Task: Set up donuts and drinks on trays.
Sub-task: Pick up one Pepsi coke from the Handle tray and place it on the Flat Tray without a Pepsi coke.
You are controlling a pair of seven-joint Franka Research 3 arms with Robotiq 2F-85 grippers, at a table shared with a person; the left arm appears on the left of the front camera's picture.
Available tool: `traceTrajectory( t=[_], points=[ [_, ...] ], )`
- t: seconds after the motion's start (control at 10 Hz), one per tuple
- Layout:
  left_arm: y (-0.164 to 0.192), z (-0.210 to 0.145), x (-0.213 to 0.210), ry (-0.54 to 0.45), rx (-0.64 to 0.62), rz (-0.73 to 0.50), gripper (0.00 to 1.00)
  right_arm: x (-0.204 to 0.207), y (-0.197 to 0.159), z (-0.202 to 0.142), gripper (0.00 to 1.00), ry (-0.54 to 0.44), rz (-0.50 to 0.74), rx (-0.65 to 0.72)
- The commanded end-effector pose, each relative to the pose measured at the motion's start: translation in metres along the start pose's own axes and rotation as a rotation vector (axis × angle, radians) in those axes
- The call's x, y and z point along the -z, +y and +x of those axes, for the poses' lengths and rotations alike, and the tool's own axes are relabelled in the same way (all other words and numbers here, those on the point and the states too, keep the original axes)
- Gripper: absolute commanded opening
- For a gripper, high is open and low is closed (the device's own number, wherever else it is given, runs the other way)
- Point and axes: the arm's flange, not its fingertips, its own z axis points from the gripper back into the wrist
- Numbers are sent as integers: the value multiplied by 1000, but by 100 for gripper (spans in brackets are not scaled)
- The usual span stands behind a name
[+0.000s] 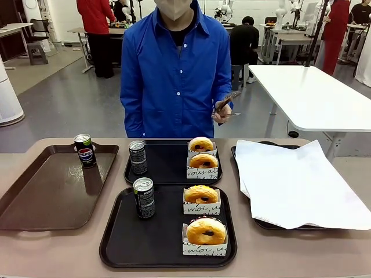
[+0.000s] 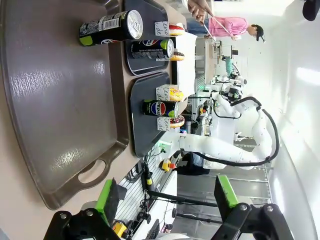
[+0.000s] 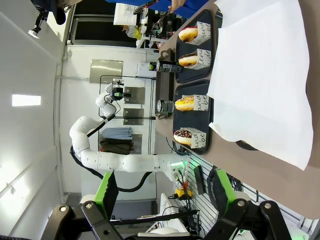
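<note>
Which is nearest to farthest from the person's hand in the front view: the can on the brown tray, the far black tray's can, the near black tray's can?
From the hand:
1. Far tray's can, middle.
2. Near tray's can, closer to the robot.
3. Brown tray's can, far left.

Matte black trays; glossy brown tray; paper sleeves, probably.

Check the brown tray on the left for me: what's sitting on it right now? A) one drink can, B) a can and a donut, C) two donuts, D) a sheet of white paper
A: the brown tray carries a single can standing upright near its far edge, while the donuts sit on the two black trays in the middle.
</note>
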Motion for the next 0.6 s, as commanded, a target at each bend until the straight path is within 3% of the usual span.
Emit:
traceTrajectory(
  t=[0.0, 0.5],
  points=[
    [-2, 1, -1, -12, -11, 5, 100, -1, 1, 0, 100, -1, 13, -5],
    [-2, 1, -1, -12, -11, 5, 100, -1, 1, 0, 100, -1, 13, -5]
  ],
)
